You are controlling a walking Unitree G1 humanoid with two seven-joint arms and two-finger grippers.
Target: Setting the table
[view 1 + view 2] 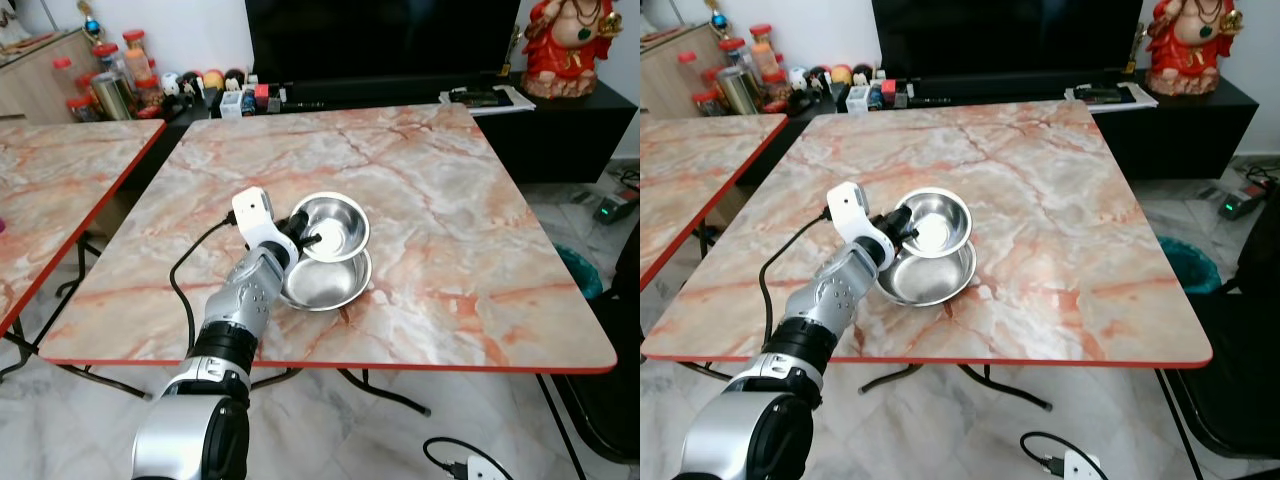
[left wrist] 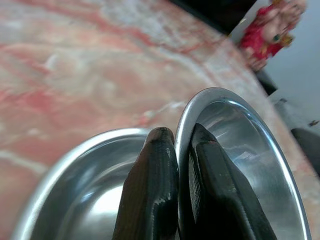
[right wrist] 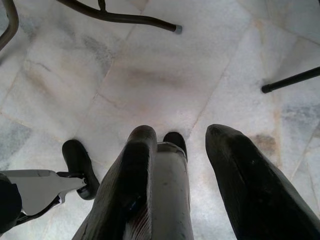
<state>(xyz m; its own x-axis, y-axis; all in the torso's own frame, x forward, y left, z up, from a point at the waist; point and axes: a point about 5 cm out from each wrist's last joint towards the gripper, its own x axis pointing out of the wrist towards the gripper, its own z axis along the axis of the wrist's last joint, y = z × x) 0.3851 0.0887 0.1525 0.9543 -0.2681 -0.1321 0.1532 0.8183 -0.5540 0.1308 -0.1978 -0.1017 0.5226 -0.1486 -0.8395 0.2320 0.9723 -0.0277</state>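
You had the left gripper (image 1: 305,238) pinched on the rim of the upper steel bowl (image 1: 337,224), tilted over the lower bowl (image 1: 330,283) mid-table, probably to unstack it; right gripper (image 3: 192,165) hung spread above the floor.

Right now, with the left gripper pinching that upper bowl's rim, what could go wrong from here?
The left gripper holds the upper bowl only by a thin pinch on its rim, so the smooth steel could slip or swing when lifted. That bowl overlaps the lower bowl, so pulling it away may drag or rattle the lower one across the table. The lower bowl lies fairly near the table's front edge, so a strong nudge might push it off.
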